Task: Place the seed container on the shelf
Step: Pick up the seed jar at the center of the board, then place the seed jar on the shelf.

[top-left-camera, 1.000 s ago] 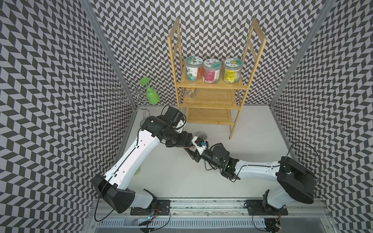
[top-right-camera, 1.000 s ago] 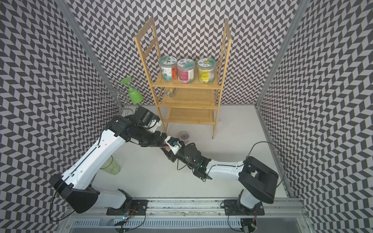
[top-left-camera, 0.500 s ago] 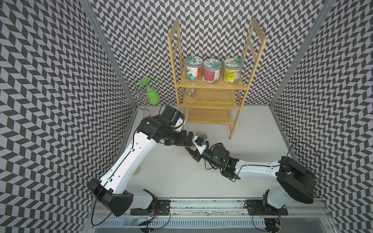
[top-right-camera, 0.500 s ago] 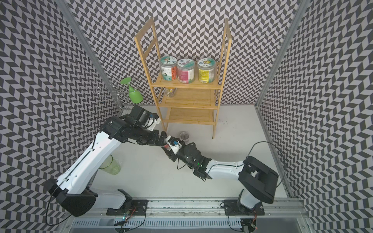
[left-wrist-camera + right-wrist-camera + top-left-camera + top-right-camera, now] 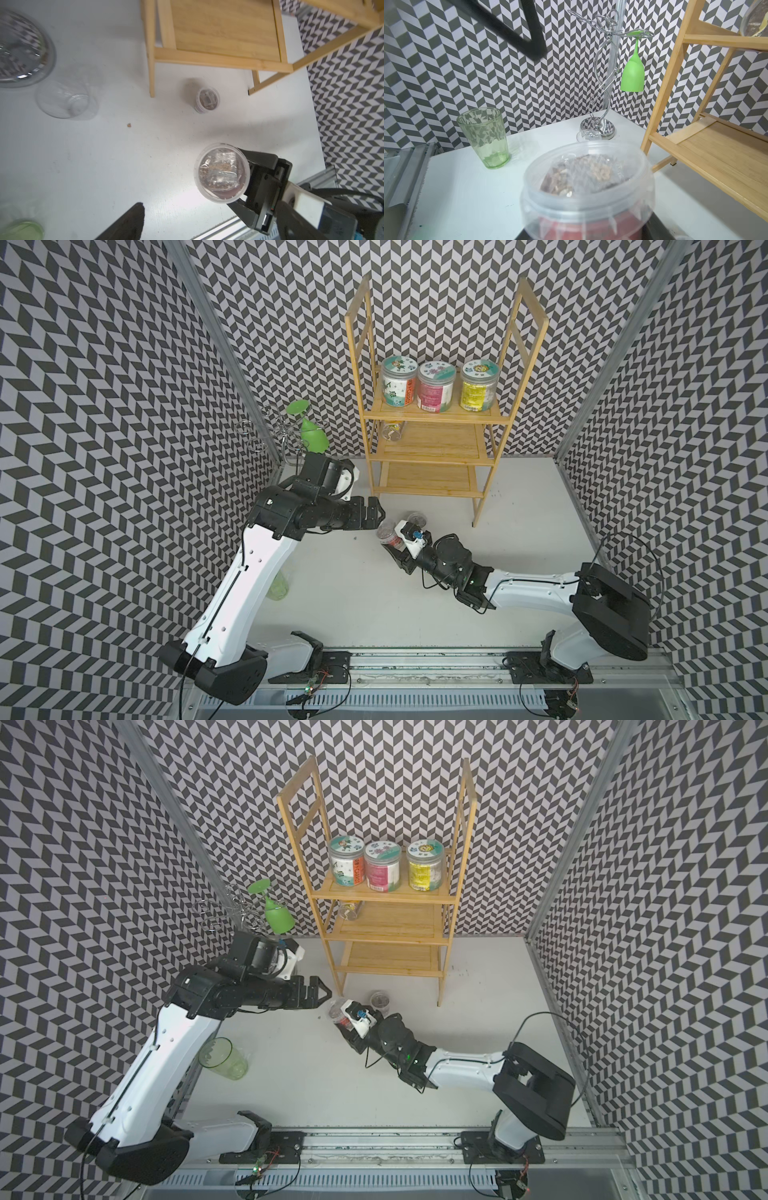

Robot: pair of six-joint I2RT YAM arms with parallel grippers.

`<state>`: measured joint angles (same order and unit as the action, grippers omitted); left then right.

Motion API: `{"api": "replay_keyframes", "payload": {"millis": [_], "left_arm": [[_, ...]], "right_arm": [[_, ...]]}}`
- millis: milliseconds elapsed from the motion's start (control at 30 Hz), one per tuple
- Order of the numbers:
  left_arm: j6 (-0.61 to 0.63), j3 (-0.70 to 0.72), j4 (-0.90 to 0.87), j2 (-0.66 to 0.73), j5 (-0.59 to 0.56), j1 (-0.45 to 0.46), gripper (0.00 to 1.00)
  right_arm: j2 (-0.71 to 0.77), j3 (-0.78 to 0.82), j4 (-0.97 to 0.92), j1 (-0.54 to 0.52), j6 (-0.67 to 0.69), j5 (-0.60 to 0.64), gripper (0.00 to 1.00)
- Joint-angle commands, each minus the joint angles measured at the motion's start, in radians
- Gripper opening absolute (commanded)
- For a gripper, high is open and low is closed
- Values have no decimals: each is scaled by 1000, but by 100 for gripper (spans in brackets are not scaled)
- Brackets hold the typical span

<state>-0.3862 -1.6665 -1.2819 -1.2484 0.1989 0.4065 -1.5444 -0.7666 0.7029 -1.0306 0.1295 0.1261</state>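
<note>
Right gripper (image 5: pixel 394 542) is clamping the seed container (image 5: pixel 221 172), a clear tub with a clear lid, seed packets inside and a red band lower down. One black finger is lying along each side of the tub below the lid. The tub is sitting in front of the shelf (image 5: pixel 440 439), near its front left leg and not on any tier. In both top views its lid is leaning up and toward the left gripper (image 5: pixel 322 994).

Left gripper is hanging just beside the tub without touching it, jaws spread wide with nothing between them.

A second small seed tub (image 5: pixel 415 518) is standing on the white table (image 5: pixel 353 593) between the shelf's front legs, close behind the held one.

Top tier is carrying three labelled jars in a row: white (image 5: pixel 399 381), pink (image 5: pixel 435 386) and yellow (image 5: pixel 479 383). A small jar (image 5: pixel 392 430) is lying on its side at the left end of the middle tier. The bottom tier is showing bare slats.

In the corner to the shelf's left, a chrome wire stand (image 5: pixel 604 68) is holding a green wine glass (image 5: pixel 632 76) upside down. A green tumbler (image 5: pixel 483 137) is standing upright near the left wall.
</note>
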Motion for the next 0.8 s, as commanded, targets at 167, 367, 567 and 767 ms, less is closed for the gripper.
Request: {"api": "replay_keyframes", "payload": {"millis": [167, 367, 567, 767], "left_arm": [[-51, 22, 71, 85, -74, -83, 99], [-65, 71, 111, 117, -58, -100, 99], [-65, 88, 122, 136, -53, -103, 99], [-63, 91, 117, 146, -59, -110, 100]], "right_arm": [[127, -99, -11, 42, -17, 82, 56], [92, -208, 30, 119, -2, 90, 58], [-13, -310, 96, 194, 18, 98, 58], [-106, -412, 89, 247, 24, 107, 58]]}}
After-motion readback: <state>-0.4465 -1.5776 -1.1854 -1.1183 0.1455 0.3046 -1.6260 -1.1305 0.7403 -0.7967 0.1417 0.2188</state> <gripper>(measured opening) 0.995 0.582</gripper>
